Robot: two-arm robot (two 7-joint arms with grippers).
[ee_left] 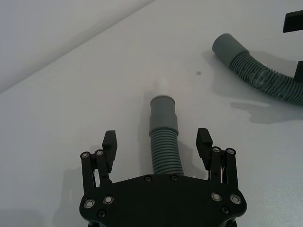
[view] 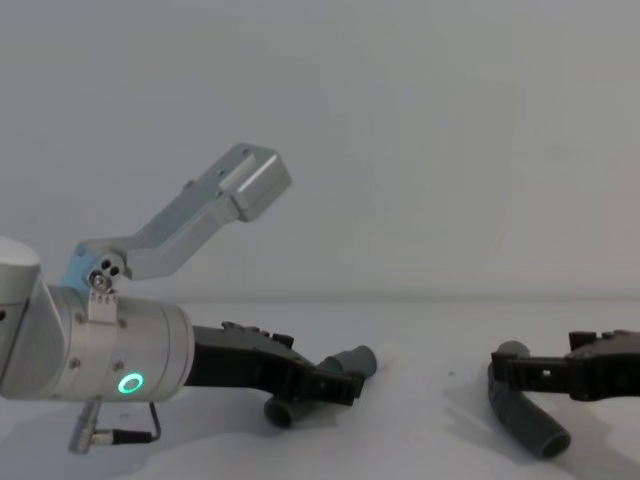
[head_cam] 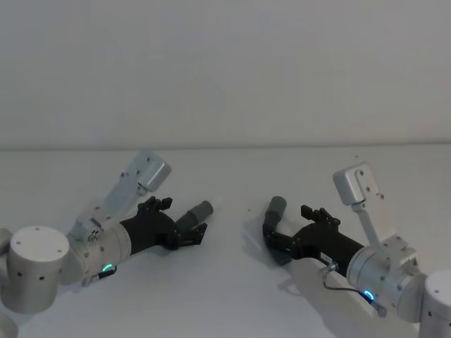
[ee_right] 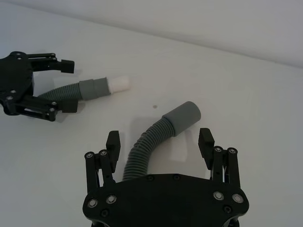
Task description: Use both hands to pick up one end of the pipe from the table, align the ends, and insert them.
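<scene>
On table (head_cam: pixel 225 299), L claw (ee_left: pixel 156 137) apart astride white-tipped pipe (ee_left: pixel 163 113), R claw (ee_right: pixel 158 136) likewise astride plain pipe (ee_right: pixel 182 118); skewed grip may roll them.

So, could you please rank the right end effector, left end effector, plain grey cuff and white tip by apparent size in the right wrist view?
1. right end effector, largest partly through nearness to the camera
2. left end effector
3. plain grey cuff
4. white tip
</scene>
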